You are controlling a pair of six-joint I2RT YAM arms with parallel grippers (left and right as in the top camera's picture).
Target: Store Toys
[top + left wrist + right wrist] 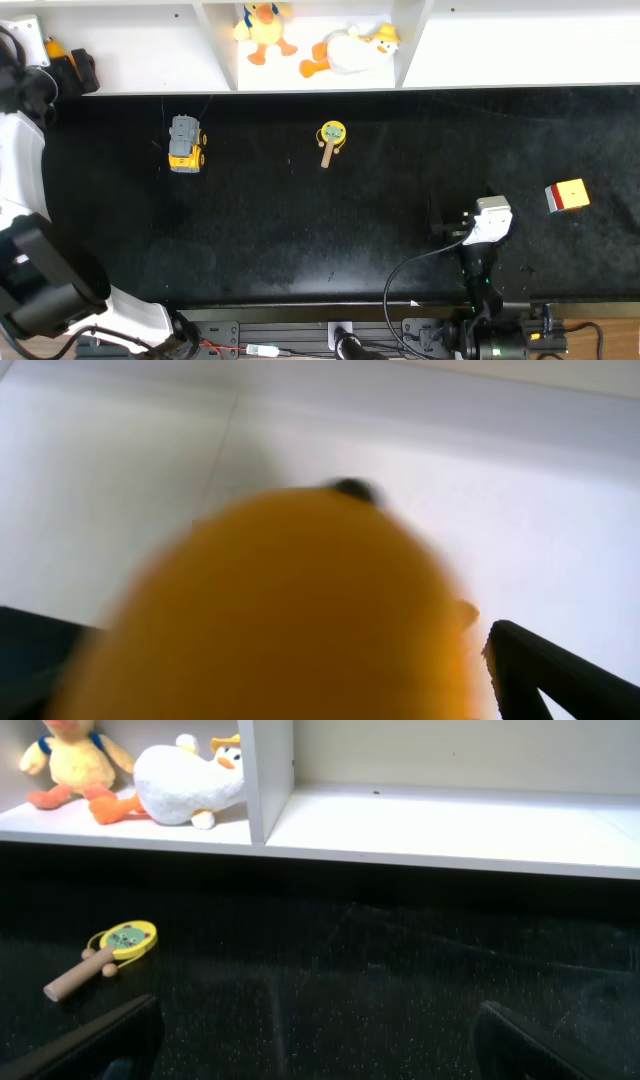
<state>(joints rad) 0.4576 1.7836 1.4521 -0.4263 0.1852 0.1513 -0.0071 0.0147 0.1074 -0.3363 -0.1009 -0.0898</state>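
Observation:
My left gripper (66, 62) is inside the left compartment of the white shelf (150, 80). It is open, with a round orange-yellow toy (290, 610) right between its fingers (545, 670); in the top view this toy (48, 46) sits at the gripper's tip. A yellow-grey toy truck (185, 144), a yellow rattle with a wooden handle (331, 140) and a yellow-red cube (567, 195) lie on the black mat. My right gripper (491, 214) is held up at the front right, open and with nothing in it, facing the rattle (105, 955).
The middle compartment holds a yellow plush duck (263, 27) and a white plush duck (350, 50). The right compartment's floor (450, 825) is bare. The shelf's front lip runs along the far edge of the mat (400, 230).

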